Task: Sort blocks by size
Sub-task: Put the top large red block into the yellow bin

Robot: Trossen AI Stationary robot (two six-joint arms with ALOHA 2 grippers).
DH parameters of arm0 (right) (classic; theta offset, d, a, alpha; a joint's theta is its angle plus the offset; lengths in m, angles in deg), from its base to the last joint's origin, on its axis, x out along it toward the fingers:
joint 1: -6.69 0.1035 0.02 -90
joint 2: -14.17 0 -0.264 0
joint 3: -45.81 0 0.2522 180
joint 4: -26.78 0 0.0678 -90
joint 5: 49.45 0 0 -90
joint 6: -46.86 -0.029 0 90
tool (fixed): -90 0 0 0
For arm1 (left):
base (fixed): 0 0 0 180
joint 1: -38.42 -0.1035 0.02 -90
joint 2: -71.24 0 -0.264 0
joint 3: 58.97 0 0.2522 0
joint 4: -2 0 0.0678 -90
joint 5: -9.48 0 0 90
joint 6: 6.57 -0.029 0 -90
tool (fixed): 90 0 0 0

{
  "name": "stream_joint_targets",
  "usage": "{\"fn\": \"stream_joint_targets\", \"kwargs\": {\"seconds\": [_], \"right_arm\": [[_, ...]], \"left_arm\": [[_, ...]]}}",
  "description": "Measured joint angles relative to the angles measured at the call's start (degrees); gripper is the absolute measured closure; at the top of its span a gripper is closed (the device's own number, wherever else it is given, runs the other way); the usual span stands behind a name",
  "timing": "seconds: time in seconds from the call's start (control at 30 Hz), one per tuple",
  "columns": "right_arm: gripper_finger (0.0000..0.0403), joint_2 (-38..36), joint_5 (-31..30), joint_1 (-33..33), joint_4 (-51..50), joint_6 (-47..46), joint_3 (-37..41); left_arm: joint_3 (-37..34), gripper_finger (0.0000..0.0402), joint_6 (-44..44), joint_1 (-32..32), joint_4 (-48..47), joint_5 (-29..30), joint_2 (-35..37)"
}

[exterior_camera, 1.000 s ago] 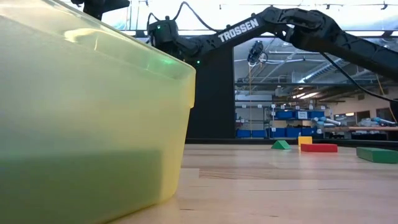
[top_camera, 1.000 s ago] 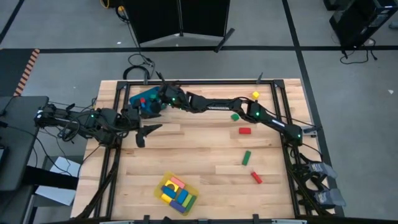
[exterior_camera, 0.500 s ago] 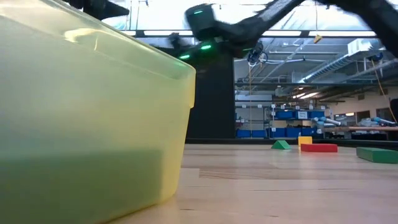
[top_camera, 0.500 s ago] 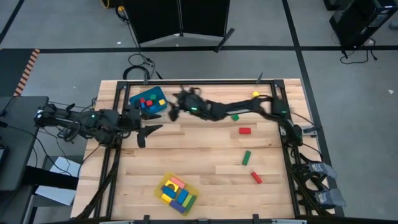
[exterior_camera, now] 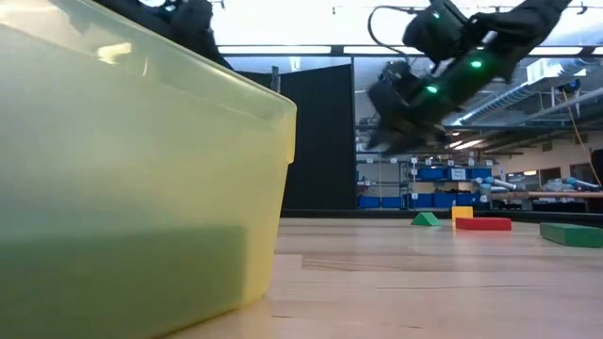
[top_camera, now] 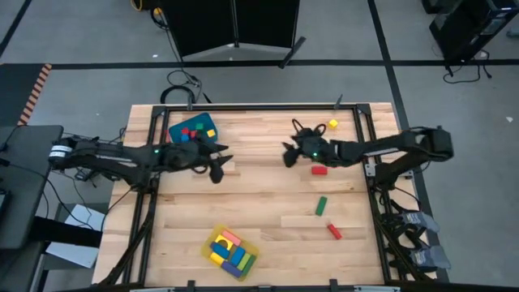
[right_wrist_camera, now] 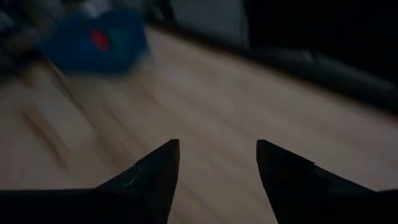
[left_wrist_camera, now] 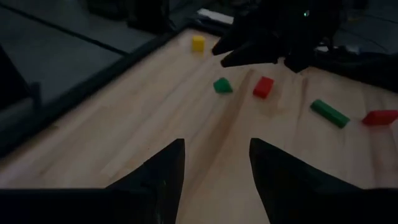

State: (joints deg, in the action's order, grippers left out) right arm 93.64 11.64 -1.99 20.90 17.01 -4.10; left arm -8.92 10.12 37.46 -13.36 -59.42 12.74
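Both grippers are open, empty and above the table. My left gripper is right of the blue bin, which holds several small blocks. My right gripper hangs over the far middle of the table and points toward the bin. Loose blocks lie flat on the table's right half: a yellow cube, a red block, a green bar and a red bar. A green wedge shows in the left wrist view. The yellow tray holds several blocks.
The yellow tray's wall fills the left of the low view, near the table's front edge. Bare wood lies between the two grippers and in the table's middle. The right arm reaches in over the right edge, close above the red block.
My right gripper has swung from over the blue bin toward the table's right, to the far middle, and hangs lower in the low view. My left gripper has reached toward the table's right, past the bin. No block has moved.
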Motion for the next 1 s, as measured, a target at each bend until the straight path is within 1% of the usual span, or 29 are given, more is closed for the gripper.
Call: {"fn": "stream_joint_targets", "kwargs": {"seconds": [0.07,0.13,0.3,0.43,0.53,0.7,0.77,0.9,1.0], "right_arm": [[0.0187,-2.5,0.1,0.7,-8.9,-2.8,0.8],[0.0192,-4.7,0.1,1.7,-18.0,-6.1,0.8],[0.0211,-8.9,-1.3,5.3,-40.7,-21.4,0.5],[0.0251,-10.2,-1.3,9.6,-52.9,-33.8,0.5],[0.0295,-10.2,-0.3,13.2,-56.4,-41.7,0.5],[0.0384,-7.3,3.2,17.4,-57.5,-50.7,0.5],[0.0392,-5.2,3.3,18.3,-57.7,-52.9,0.5],[0.0382,-0.3,3.5,18.5,-59.3,-57.4,0.5],[0.0392,3.4,3.5,18.1,-59.8,-59.1,0.5]], "left_arm": [[0.0,0.0214,0.5,-1.5,0.9,-2.9,-1.8],[0.0,0.0214,0.5,-2.3,1.8,-4.2,-3.2],[0.0,0.0214,0.5,-2.9,2.2,-4.2,-3.8],[0.0,0.0214,0.5,-2.9,2.7,-4.2,-3.8],[0.0,0.0214,0.5,-2.9,3.2,-4.2,-3.8],[0.0,0.0214,0.5,-2.9,3.9,-4.2,-3.8],[0.0,0.0214,0.5,-2.9,4.3,-4.2,-3.8],[0.0,0.0214,0.5,-2.9,4.8,-4.2,-3.8],[0.0,0.0214,0.4,-2.9,4.7,-4.2,-3.8]]}}
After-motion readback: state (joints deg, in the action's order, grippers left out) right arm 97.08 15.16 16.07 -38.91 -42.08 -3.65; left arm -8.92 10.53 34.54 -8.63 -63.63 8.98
